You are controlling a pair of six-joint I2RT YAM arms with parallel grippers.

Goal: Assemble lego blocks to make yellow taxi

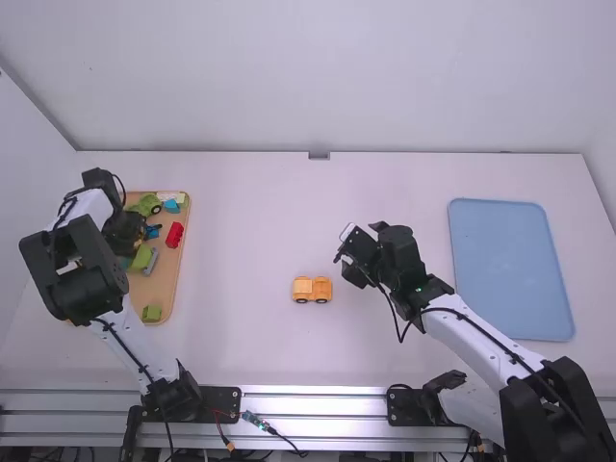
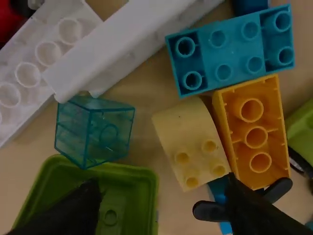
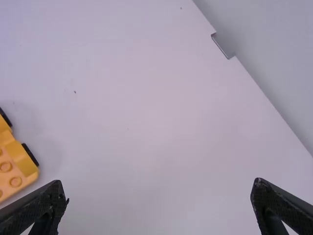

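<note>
Black left hand (image 1: 125,234) — partly open over blocks (image 2: 190,139)

High view looks from above and behind the arms (image 1: 476,342), forward and down. Left wrist view looks down, very near, on blocks (image 2: 188,129) of the tray (image 1: 166,289), at high view's nine o'clock. Right wrist view looks down less near, and shares with high view the toy car (image 1: 303,289) at six o'clock and the table's far edge (image 1: 319,155) at twelve.
</note>
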